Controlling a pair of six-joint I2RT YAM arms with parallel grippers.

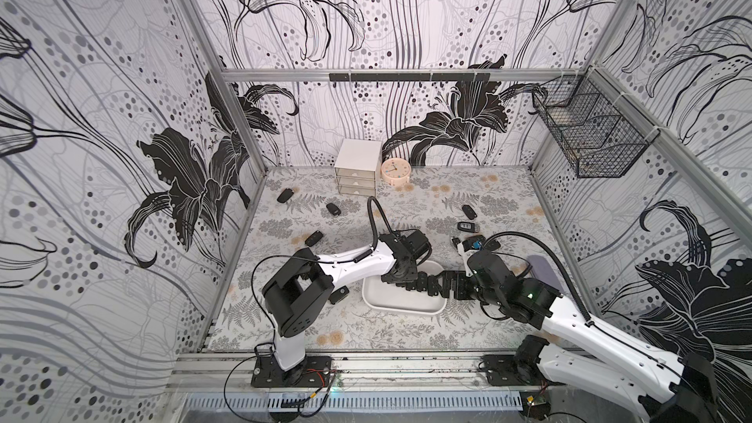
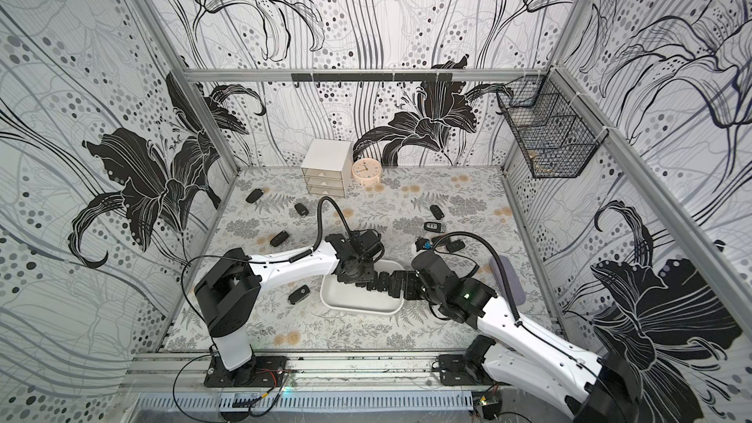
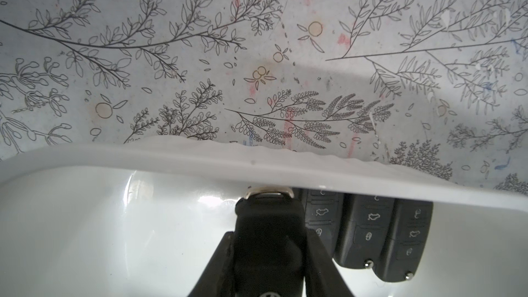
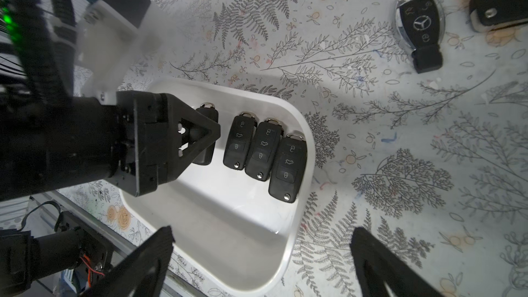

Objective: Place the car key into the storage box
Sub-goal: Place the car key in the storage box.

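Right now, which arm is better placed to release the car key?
Left: the left tool is shut on the car key, inside the storage box. The right tool is open, empty.

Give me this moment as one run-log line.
left claw: shut on car key | key: inside tray, beside three keys | right claw: open, empty, over tray | release: not yet

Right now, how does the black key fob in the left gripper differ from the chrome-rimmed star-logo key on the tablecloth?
The black key fob is clamped by the left gripper inside the white plastic tray; the chrome-rimmed star-logo key lies free on the tablecloth. The fob is boxy; that key rounded. Both are black.
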